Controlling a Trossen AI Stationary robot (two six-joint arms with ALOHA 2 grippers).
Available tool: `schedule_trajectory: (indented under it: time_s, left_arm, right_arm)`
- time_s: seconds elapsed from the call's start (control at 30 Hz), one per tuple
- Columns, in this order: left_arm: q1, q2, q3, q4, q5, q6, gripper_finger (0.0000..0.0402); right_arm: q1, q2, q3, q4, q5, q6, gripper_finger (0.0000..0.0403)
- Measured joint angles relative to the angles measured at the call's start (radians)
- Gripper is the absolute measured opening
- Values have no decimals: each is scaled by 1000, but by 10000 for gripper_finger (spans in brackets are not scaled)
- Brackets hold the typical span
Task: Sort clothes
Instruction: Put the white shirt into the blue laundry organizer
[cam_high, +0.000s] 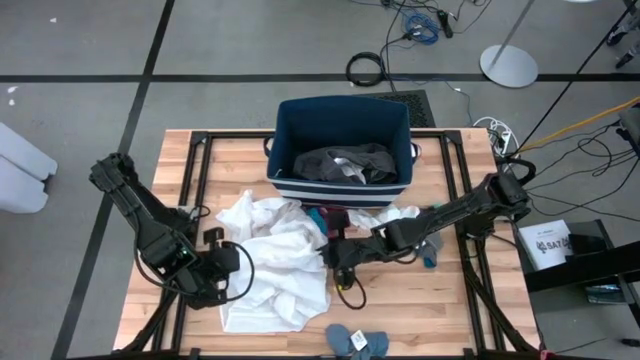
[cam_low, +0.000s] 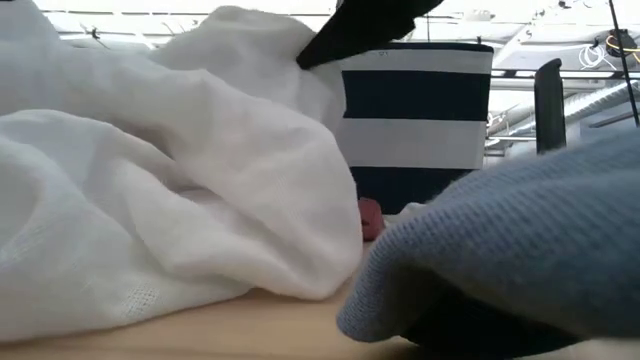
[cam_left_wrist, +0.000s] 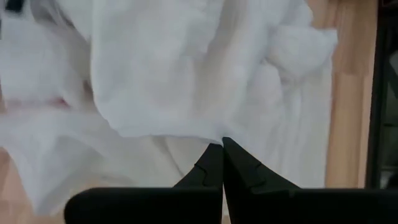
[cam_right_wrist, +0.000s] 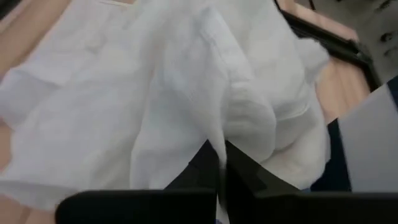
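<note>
The big white garment (cam_high: 268, 262) lies crumpled on the table (cam_high: 430, 310) in front of the striped bin (cam_high: 343, 190) (a grey piece is already inside). The right gripper (cam_high: 335, 252) pinches its edge, fingers closed on the cloth. The left gripper (cam_high: 228, 262) rests closed against the other side.

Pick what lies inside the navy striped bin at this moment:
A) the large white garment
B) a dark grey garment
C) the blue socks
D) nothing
B: in the high view a dark grey garment lies inside the bin, while the white garment is spread on the table in front of it.
</note>
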Motion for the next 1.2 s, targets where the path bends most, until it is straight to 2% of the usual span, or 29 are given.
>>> schedule_trajectory:
  time_s: [0.27,0.57,0.77,0.93,1.07,1.2]
  left_arm:
    - [-6,1,-3,11,-4,-6,0]
    - [-6,3,-3,64,5,6,13]
    - [-5,3,-3,214,16,180,68]
    - [29,3,-2,228,117,149,127]
    - [59,3,-2,241,126,155,174]
    - [92,3,-2,240,137,159,206]
  right_arm:
    - [21,-4,0,-164,-7,128,0]
    - [69,-5,0,-190,-10,174,0]
    - [79,-5,0,-209,-39,232,0]
    - [106,-5,0,-263,-60,280,0]
    - [118,-5,-1,-278,-55,294,0]
    - [121,-5,-1,-280,-55,304,0]
